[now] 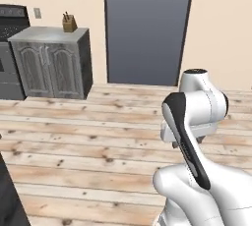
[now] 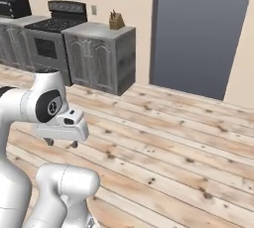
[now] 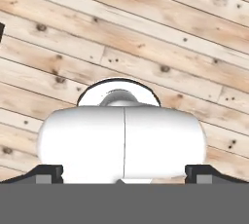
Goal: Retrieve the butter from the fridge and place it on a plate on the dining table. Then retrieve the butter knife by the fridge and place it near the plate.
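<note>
Two claw (image 2: 62, 143) tips wide apart above plank floor (image 2: 173, 147).

Arm folded close over its base, tool (image 2: 62, 143) pointing down, jaws wide apart

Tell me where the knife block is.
The knife block stands at the back of the small cabinet counter, against the wall, right of the stove and left of the grey doorway.

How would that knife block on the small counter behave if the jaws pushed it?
The knife block looks like a solid wooden chunk, so it is probably rigid and fairly heavy for its size. It stands upright with handles sticking out on top, so a high push might tip it. It sits on the counter near the wall, which would likely stop it.
</note>
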